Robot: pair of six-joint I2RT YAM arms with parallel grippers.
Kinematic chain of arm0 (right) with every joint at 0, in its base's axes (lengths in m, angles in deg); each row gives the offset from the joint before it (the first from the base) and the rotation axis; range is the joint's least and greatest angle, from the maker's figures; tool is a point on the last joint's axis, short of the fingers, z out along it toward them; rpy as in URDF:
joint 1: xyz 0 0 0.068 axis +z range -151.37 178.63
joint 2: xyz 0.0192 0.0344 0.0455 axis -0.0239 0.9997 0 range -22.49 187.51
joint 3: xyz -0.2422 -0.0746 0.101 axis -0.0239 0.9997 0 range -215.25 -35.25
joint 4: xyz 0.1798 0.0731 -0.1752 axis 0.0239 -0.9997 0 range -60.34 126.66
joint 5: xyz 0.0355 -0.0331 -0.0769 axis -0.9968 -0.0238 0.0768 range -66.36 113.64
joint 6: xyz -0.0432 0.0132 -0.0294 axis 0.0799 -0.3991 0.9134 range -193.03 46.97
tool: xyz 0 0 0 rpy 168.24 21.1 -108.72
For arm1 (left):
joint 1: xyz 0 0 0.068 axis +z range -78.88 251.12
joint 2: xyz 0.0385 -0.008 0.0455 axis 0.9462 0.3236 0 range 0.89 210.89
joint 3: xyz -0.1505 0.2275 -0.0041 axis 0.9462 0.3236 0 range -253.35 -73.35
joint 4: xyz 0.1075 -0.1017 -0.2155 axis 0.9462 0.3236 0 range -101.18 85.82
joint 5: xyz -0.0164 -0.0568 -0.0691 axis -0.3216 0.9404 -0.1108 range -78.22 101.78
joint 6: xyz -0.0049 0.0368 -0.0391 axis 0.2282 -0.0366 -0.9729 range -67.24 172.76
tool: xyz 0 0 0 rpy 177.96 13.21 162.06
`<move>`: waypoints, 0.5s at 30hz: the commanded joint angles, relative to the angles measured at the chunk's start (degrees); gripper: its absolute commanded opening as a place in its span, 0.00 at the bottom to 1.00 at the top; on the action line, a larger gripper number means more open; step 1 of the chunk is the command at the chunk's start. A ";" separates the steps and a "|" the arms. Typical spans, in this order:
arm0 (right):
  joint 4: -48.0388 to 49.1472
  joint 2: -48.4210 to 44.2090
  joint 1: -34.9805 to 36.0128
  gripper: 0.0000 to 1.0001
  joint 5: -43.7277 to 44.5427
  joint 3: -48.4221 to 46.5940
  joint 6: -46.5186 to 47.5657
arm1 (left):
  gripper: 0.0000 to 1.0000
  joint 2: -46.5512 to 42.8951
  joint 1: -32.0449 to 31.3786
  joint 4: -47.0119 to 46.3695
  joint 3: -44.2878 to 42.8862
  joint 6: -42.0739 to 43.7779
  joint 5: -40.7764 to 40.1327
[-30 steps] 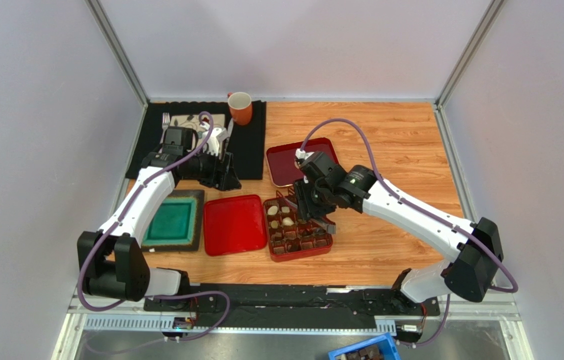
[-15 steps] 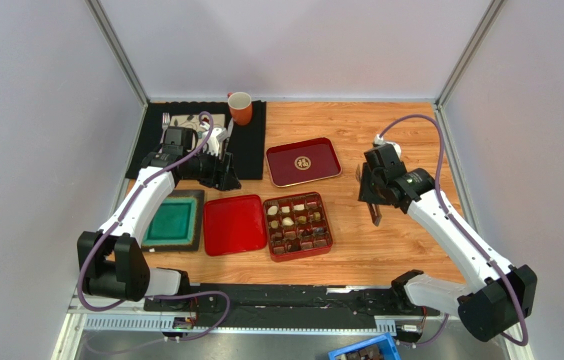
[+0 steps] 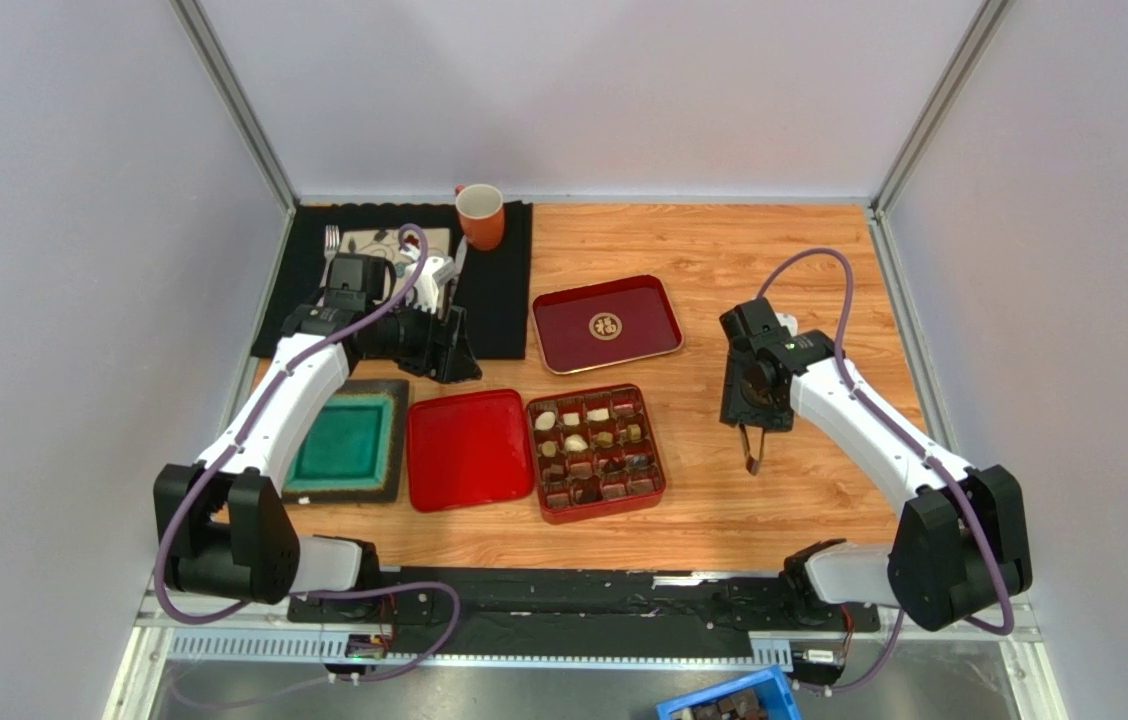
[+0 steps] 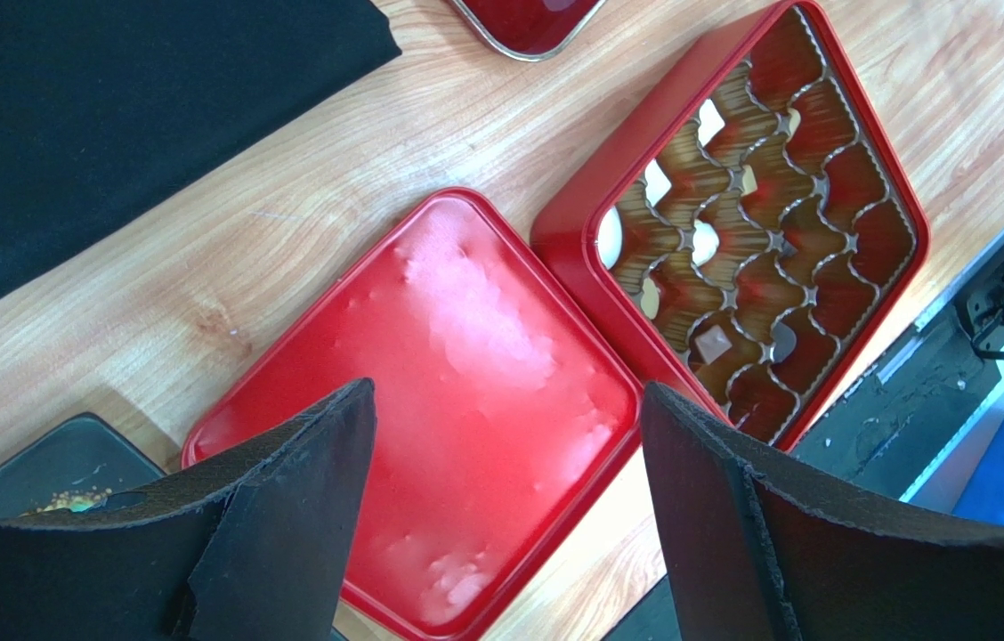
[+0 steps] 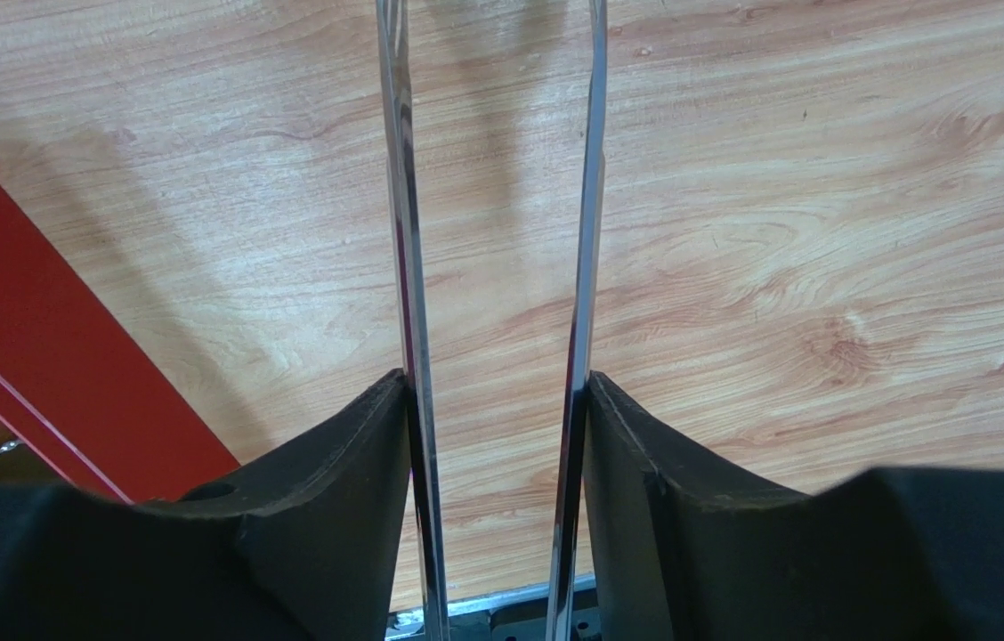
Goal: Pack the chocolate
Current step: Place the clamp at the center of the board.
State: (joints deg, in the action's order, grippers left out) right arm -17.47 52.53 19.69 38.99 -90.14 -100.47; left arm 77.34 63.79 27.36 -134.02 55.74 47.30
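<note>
Chocolate point(image 3: 576, 444) is sitting in the gridded red box point(image 3: 600, 507) near the front of the table point(image 3: 811, 270), white and brown pieces filling some compartments while others are lying empty. The lid point(image 3: 468, 449) is lying flat, touching the box's left side, and a green dish point(image 3: 340, 446) is sitting left of the lid. Right of the box and apart from it, the right gripper point(image 5: 494, 401) is pointing down at bare wood, clamping metal tongs point(image 5: 398, 200) between its fingers; the two blades are standing apart with nothing between them. Whether their tips are touching the wood I cannot tell. Further back, a dark red tray point(image 3: 645, 308) with a gold emblem is resting behind the box. The left gripper point(image 4: 505, 414) is hovering at the edge of a black mat point(image 3: 503, 293), jaws spread wide and gripping nothing. An orange mug point(image 3: 480, 215) is standing upright at the mat's far edge.
</note>
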 commanded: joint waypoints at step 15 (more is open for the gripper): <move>-8.36 -5.85 -0.05 0.92 -0.77 -3.37 -0.34 | 0.81 -2.00 0.74 -0.31 0.10 1.67 0.33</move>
State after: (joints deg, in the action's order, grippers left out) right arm -23.57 50.08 19.65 37.85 -89.44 -101.08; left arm 76.53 63.83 27.69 -134.02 55.76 47.28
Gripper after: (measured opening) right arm 0.924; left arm 0.814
